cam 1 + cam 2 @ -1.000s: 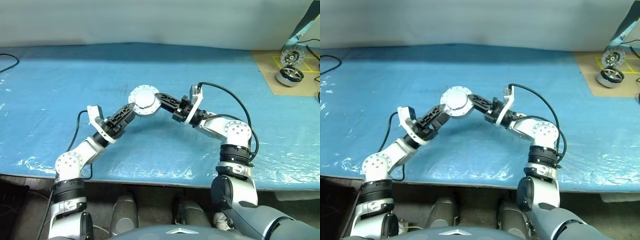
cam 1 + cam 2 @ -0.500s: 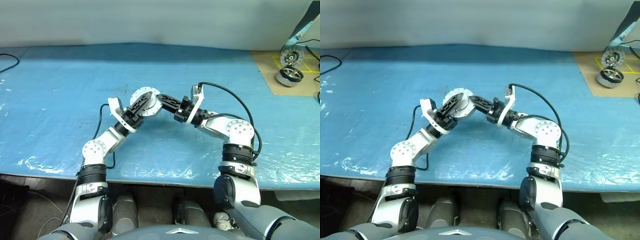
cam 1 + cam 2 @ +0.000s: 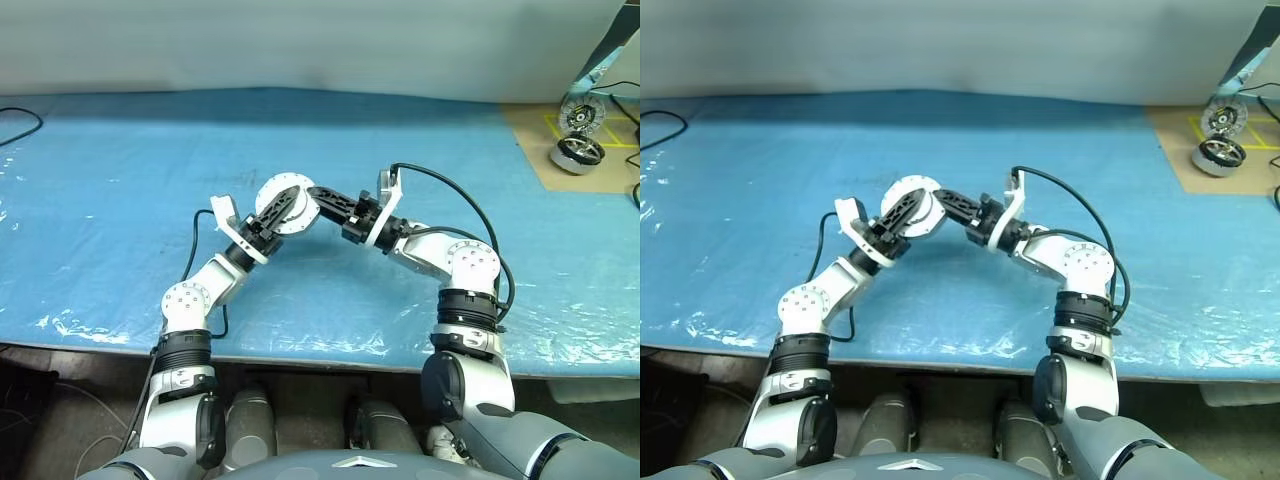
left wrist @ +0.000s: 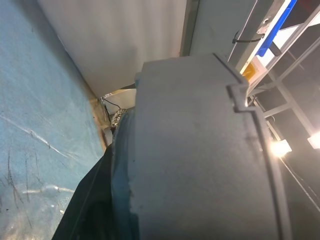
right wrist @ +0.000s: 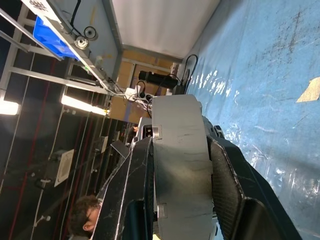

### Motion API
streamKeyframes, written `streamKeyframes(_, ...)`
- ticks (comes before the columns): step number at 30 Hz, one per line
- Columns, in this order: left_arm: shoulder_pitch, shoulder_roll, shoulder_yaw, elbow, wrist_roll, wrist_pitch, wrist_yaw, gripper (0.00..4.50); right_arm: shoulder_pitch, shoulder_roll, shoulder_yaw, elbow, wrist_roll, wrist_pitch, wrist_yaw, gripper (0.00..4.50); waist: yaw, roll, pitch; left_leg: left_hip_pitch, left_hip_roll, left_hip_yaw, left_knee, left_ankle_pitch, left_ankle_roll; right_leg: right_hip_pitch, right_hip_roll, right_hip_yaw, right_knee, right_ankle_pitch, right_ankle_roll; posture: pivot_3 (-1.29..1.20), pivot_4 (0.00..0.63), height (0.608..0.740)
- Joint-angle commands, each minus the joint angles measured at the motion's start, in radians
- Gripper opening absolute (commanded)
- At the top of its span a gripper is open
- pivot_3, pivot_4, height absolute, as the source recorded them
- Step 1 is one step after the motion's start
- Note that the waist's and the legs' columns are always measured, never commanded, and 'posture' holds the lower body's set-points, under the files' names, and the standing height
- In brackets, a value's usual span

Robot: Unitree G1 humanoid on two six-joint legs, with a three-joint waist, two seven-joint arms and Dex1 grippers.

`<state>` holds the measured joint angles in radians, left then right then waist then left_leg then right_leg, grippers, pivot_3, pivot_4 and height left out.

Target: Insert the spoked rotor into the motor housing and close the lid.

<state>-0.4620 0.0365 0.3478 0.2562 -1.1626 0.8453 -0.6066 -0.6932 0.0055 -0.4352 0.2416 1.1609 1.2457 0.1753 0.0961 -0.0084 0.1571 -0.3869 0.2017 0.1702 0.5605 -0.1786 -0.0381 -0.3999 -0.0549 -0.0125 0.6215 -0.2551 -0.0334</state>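
Observation:
The lid (image 3: pixel 303 210), a thick round silver-grey disc with a smooth face toward me, hangs in the air above the blue table. My right gripper (image 3: pixel 316 196) is shut on its edge from the right; in the right wrist view the black fingers (image 5: pixel 227 175) clamp both faces of the lid (image 5: pixel 180 165). My left gripper (image 3: pixel 283 203) reaches over the lid from the lower left, and the lid's grey bulk (image 4: pixel 200 150) stands close in the left wrist view. Far right, a spoked wheel that looks like the spoked rotor (image 3: pixel 582 112) stands upright. A round silver cup, seemingly the motor housing (image 3: pixel 578 152), lies beside it.
The blue plastic sheet (image 3: pixel 120 190) covers the table up to its near edge. A brown mat (image 3: pixel 545 140) with yellow markings lies at the far right corner. A black cable (image 3: pixel 15 125) curls at the far left. A person (image 5: pixel 85 215) shows in the right wrist view.
My left arm has swung in toward the middle, and its gripper has moved from the lid's lower-left edge up over the lid. The right gripper and the lid have stayed in place.

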Motion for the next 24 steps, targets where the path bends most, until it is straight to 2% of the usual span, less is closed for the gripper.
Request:
streamKeyframes(1,-0.033,0.020,-0.006,-0.025,0.053,-0.048,0.024,2.53,-0.030,0.012,-0.003,-0.039,0.017,-0.049,-0.025,1.16,0.000,0.000,0.000,0.000,0.000,0.000,0.000,0.000,0.000,0.000,0.000,0.000,0.000,0.000,0.000,0.00,0.150,0.740)
streamKeyframes(6,-0.074,0.012,0.017,-0.014,0.032,-0.072,0.024,2.53,-0.034,0.006,0.000,-0.024,0.022,-0.062,-0.040,1.16,0.000,0.000,0.000,0.000,0.000,0.000,0.000,0.000,0.000,0.000,0.000,0.000,0.000,0.000,0.000,0.00,0.150,0.740)
streamKeyframes(13,-0.112,0.005,0.044,0.014,0.038,-0.117,0.026,2.53,-0.028,-0.005,0.006,-0.020,0.062,-0.042,-0.029,3.57,-0.001,0.000,0.000,0.000,0.000,-0.001,0.000,0.000,0.000,0.000,0.000,0.000,0.000,0.000,0.000,0.00,0.150,0.740)
streamKeyframes(19,-0.133,0.041,0.088,0.043,0.067,-0.193,0.032,2.53,-0.022,-0.019,0.010,-0.029,0.045,-0.058,-0.038,3.57,-0.001,-0.001,0.000,-0.001,0.000,-0.001,0.000,0.000,0.000,0.000,0.000,-0.001,0.000,0.000,0.000,0.00,0.150,0.740)
streamKeyframes(22,-0.153,0.077,0.128,0.104,0.123,-0.292,0.061,2.53,0.001,-0.069,0.060,-0.072,-0.046,-0.100,-0.023,3.57,0.000,-0.001,0.000,-0.001,0.000,-0.002,0.001,0.000,0.000,0.000,0.000,-0.001,0.000,0.000,0.000,0.00,0.150,0.740)
streamKeyframes(24,-0.162,0.112,0.140,0.178,0.196,-0.377,0.082,2.53,0.036,-0.124,0.161,-0.110,-0.179,-0.162,-0.009,3.57,0.000,-0.001,0.001,-0.001,0.000,-0.002,0.001,0.000,0.000,0.000,0.000,-0.001,0.000,0.000,0.000,0.00,0.150,0.740)
